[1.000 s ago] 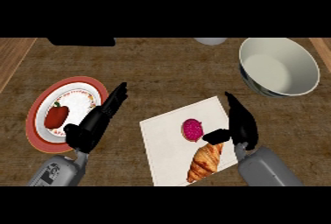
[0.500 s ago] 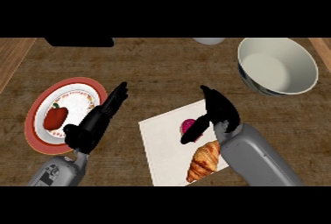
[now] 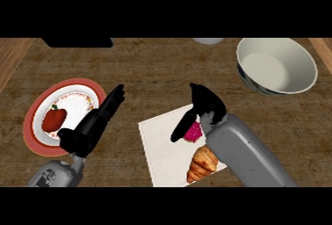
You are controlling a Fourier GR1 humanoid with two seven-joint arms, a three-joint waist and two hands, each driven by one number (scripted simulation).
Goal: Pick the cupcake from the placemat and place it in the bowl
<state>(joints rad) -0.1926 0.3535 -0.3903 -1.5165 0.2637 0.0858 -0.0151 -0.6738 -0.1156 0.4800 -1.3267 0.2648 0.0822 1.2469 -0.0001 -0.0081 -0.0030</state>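
Observation:
The pink cupcake (image 3: 193,132) stands on the white placemat (image 3: 162,143) at centre, half hidden under my right hand (image 3: 209,107). That hand hovers right over it, fingers stretched out toward the far side and thumb reaching down along the cupcake's left side; nothing is gripped, so it is open. The large white bowl (image 3: 276,66) sits at the far right, apart from the mat. My left hand (image 3: 91,127) rests open to the left of the mat, fingers pointing up.
A croissant (image 3: 202,161) lies on the mat just in front of the cupcake, against my right forearm. A red-rimmed plate (image 3: 32,132) with a red fruit (image 3: 55,119) sits at the left. A dark object (image 3: 77,42) and a grey item (image 3: 207,41) stand along the far edge.
My right hand has swung left from the mat's right edge to above the cupcake, now covering part of it. The left hand, bowl and plate have stayed put.

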